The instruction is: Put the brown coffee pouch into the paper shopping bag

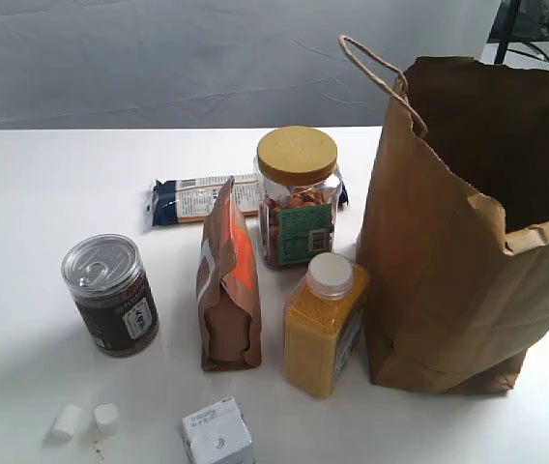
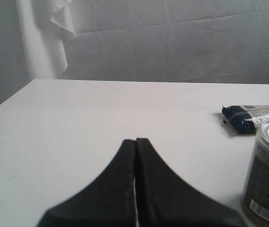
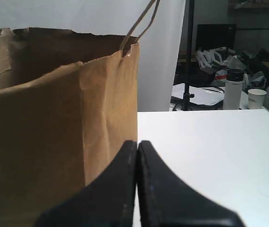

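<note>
Brown coffee pouch [image 1: 228, 290] upright between tin can [image 1: 110, 295] and yellow-filled bottle [image 1: 325, 329], outside the paper shopping bag [image 1: 448, 242]. Left gripper [image 2: 135, 142] clenched on nothing; right gripper [image 3: 137, 144] likewise.

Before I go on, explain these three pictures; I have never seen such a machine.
This is a two-armed robot. The exterior view comes from a camera off the arms; the other two come from cameras on each wrist, looking along the jaws. The left jaws and right jaws are shut, holding nothing. On the table stand the paper shopping bag, the brown coffee pouch, a yellow-lidded jar, a can and a bottle of yellow grains; a blue packet lies behind. The left wrist sees the can, the right the bag.
</note>
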Robot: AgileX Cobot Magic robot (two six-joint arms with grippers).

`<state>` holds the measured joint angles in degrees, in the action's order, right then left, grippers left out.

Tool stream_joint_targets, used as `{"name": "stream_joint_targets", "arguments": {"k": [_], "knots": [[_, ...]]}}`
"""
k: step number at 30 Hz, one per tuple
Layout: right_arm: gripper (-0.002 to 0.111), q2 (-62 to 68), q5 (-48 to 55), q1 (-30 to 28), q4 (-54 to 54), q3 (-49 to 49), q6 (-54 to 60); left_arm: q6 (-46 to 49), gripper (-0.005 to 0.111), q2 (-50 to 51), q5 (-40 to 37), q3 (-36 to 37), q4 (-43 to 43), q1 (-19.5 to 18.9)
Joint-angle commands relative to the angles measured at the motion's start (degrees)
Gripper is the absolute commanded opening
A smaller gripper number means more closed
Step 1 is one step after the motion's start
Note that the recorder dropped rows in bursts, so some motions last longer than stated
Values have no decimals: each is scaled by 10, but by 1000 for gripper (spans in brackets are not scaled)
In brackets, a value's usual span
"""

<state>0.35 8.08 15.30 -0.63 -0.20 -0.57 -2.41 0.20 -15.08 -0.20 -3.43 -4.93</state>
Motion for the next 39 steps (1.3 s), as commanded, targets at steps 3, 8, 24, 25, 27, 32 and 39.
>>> {"name": "stream_joint_targets", "arguments": {"k": [3,8,24,25,27,32,39], "knots": [[0,-4,-6,1,-3,2,1,-2,0,-2,2,2,-2,-2],[0,-4,-20,1,-57,2,-37,-2,0,-2,2,2,-2,-2],[0,159,128,143,-387,-384,124,-2,0,-2,2,2,-2,-2],[0,232,193,170,-530,-445,282,-2,0,-2,2,2,-2,-2],[0,352,296,190,-621,-528,365,-2,0,-2,2,2,-2,-2],[0,620,417,210,-500,-675,239,-2,0,-2,2,2,-2,-2],[0,906,487,415,-74,-887,-66,-2,0,-2,2,2,-2,-2]]}}
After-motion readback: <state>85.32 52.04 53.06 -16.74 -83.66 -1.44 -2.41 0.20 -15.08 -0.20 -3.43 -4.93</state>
